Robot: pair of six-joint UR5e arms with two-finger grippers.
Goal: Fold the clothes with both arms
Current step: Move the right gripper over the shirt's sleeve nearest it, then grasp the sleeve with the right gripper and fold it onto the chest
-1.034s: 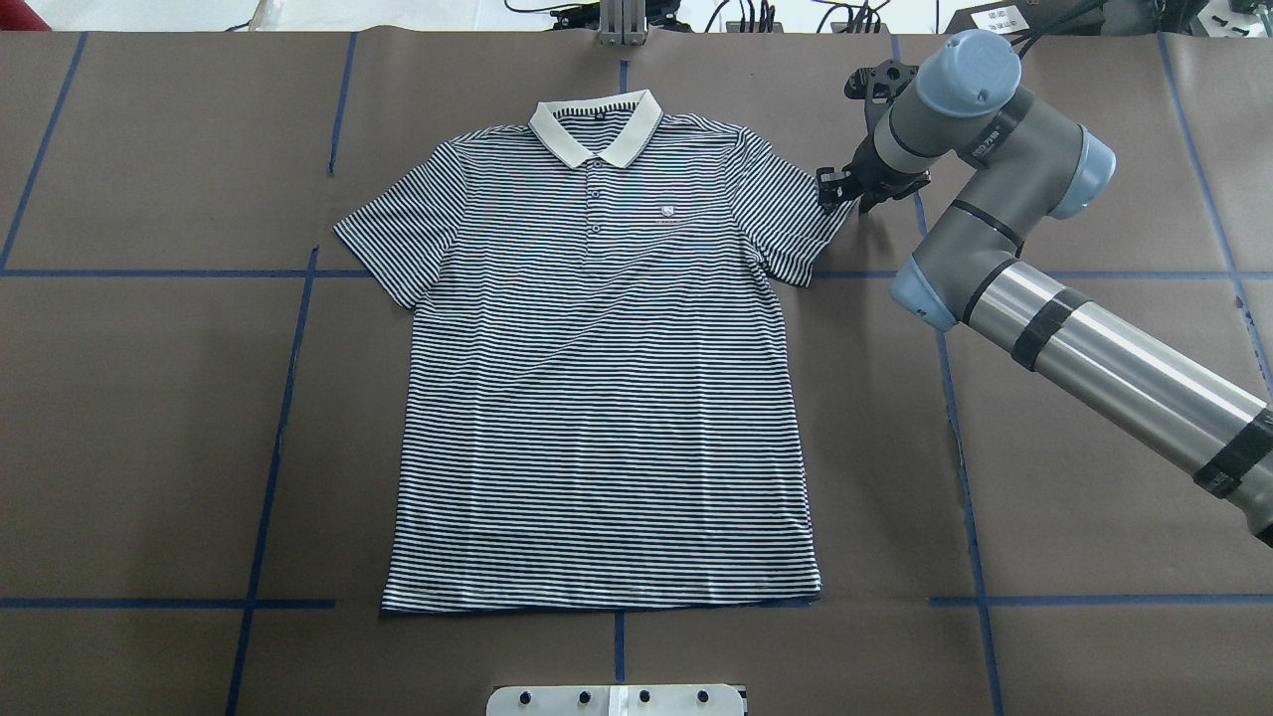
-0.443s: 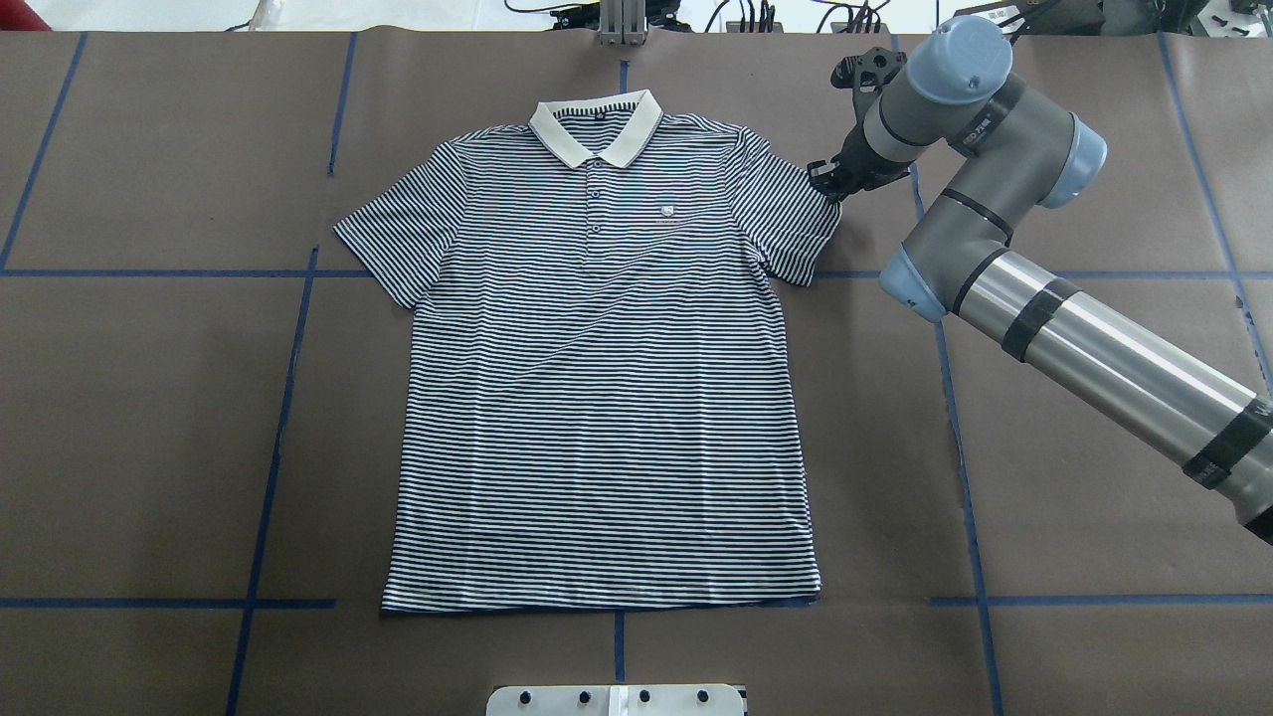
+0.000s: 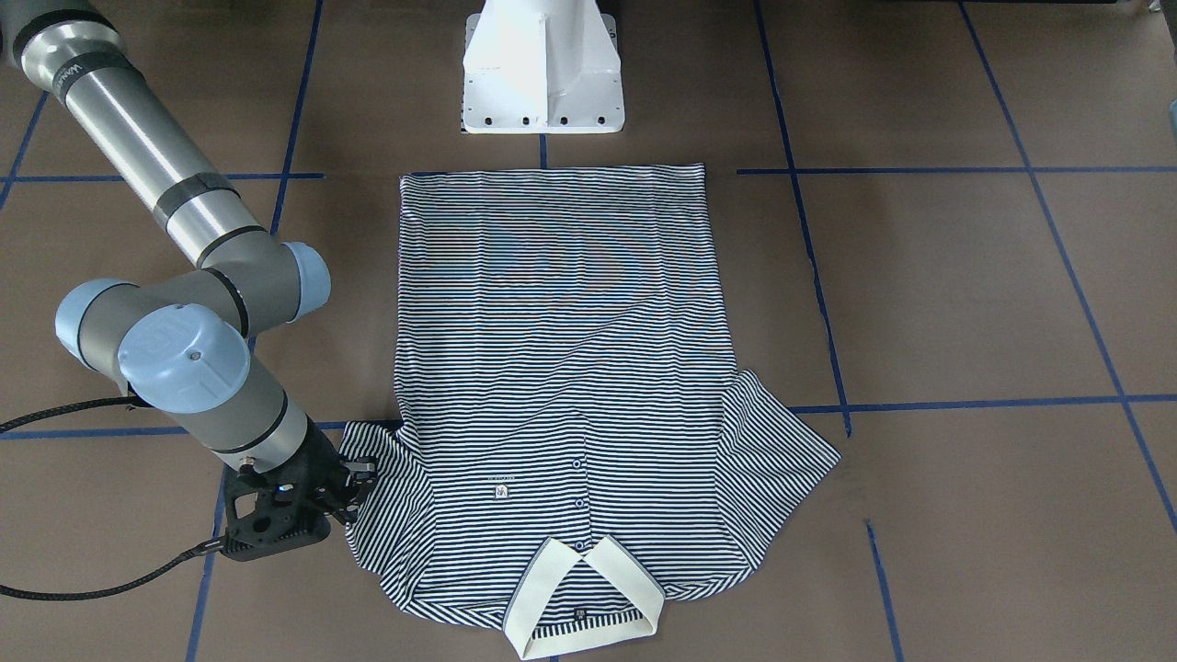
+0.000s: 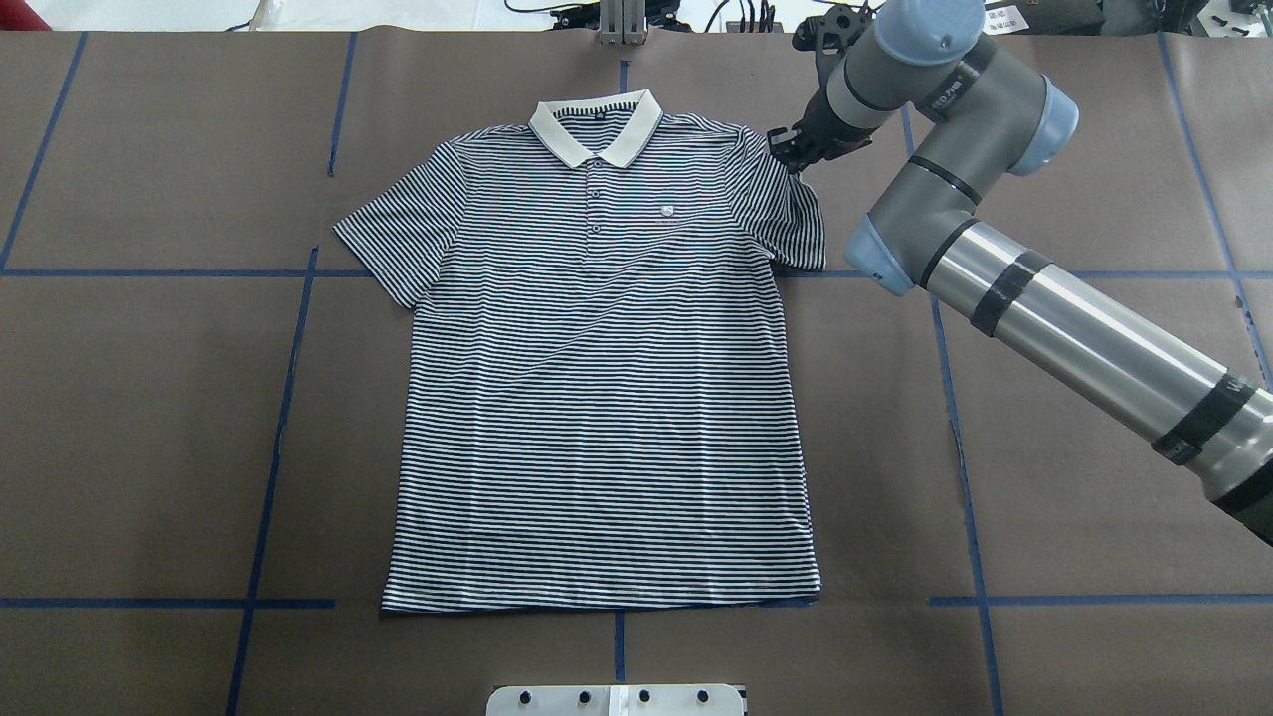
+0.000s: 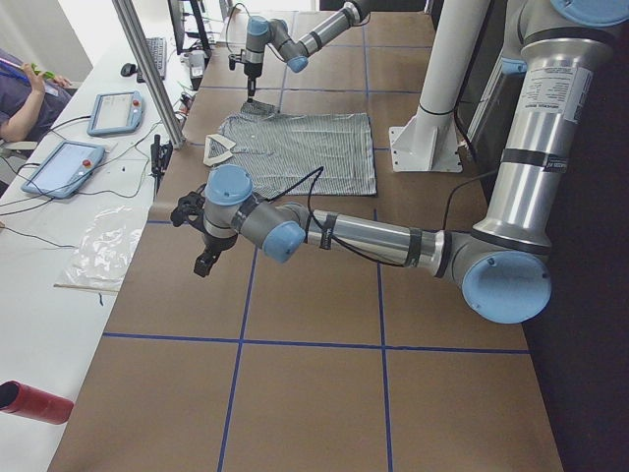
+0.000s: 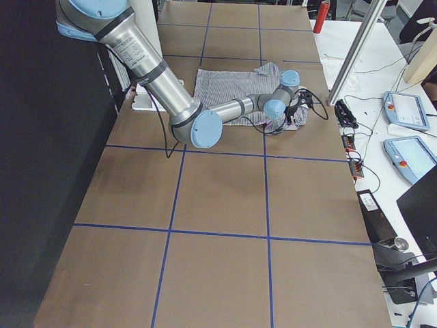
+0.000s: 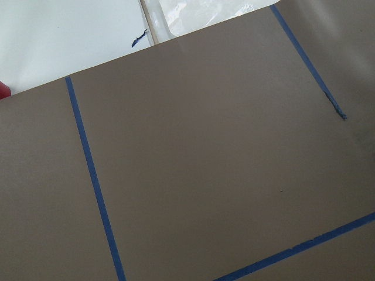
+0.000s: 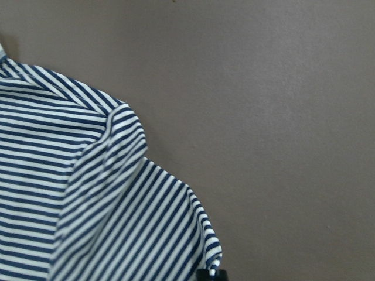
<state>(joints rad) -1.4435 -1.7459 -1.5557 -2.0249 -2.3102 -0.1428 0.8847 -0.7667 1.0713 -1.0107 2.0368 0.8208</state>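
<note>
While only one arm is at the cloth, the front-facing view tells most of it. The shirt [image 3: 561, 349] lies flat and face up on the brown table [image 3: 965, 276], collar [image 3: 588, 588] pointing away from the robot. The right gripper [image 3: 354, 487] sits low at the outer edge of the sleeve [image 3: 400, 496] on the robot's right. Its fingers look closed on a pinch of stripes, and the cloth is rumpled there.

From overhead, the right gripper [image 4: 793, 157] is at the sleeve's upper corner near the shoulder. The sleeve [image 4: 791, 214] is drawn in narrow against the body, while the opposite one lies spread.

From the table's left end, the left gripper [image 5: 203, 258] hangs over bare table, well apart from the shirt [image 5: 295, 147]. I cannot tell from there whether it is open or closed. The right-end view adds little: the right gripper [image 6: 292, 117] is small at the shirt's collar end.

The left wrist camera sees only table and blue tape lines [image 7: 94, 187]. On the right wrist camera, striped cloth bunches up toward a black fingertip [image 8: 212, 274], which fits a firm pinch.

I'd say the sleeve is being folded in over the chest. Done well, that means lifting just clear of the table and carrying it straight across, so the crease runs down from the shoulder. The body and collar shouldn't be dragged askew, and the gripper should let go only once the sleeve lies flat
</note>
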